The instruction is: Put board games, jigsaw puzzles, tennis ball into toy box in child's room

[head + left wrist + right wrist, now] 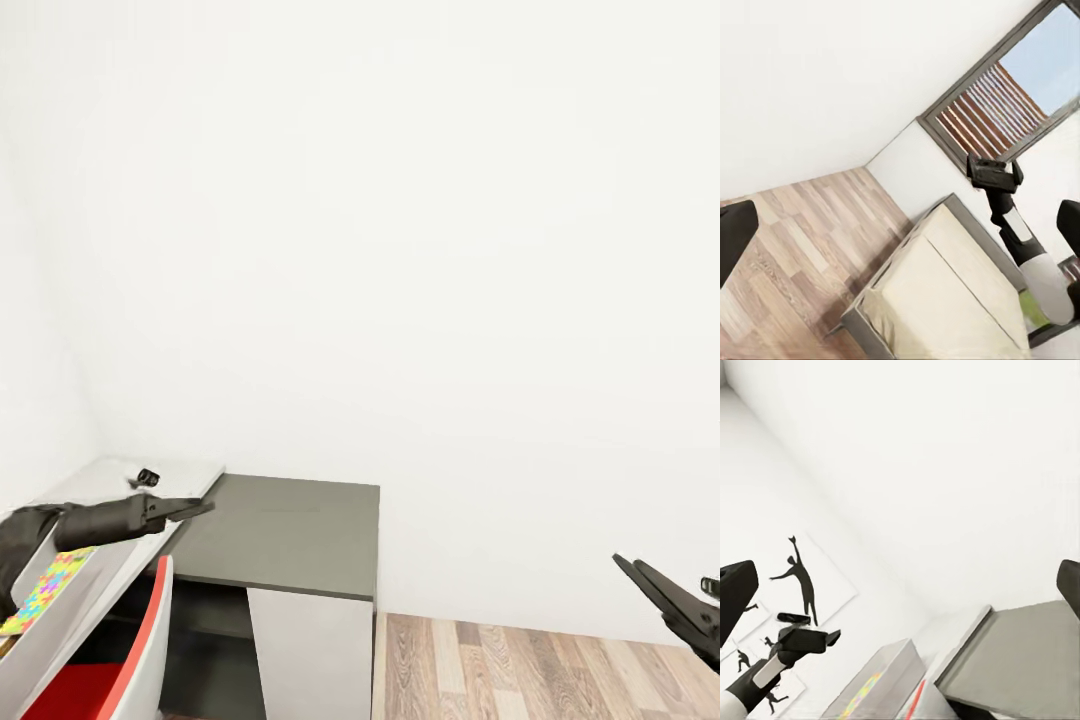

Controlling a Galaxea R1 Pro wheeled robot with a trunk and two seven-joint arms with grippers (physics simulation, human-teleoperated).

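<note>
Now we are holding our left gripper (200, 508) open over the table's (280, 535) corner, our right gripper (640, 575) spread, both empty.

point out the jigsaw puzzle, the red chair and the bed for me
jigsaw puzzle (45, 590), head view, middle of the multicoloured slab.
red chair (75, 690), head view, on the red seat.
bed (945, 296), left wrist view, on the beige mattress top.
</note>
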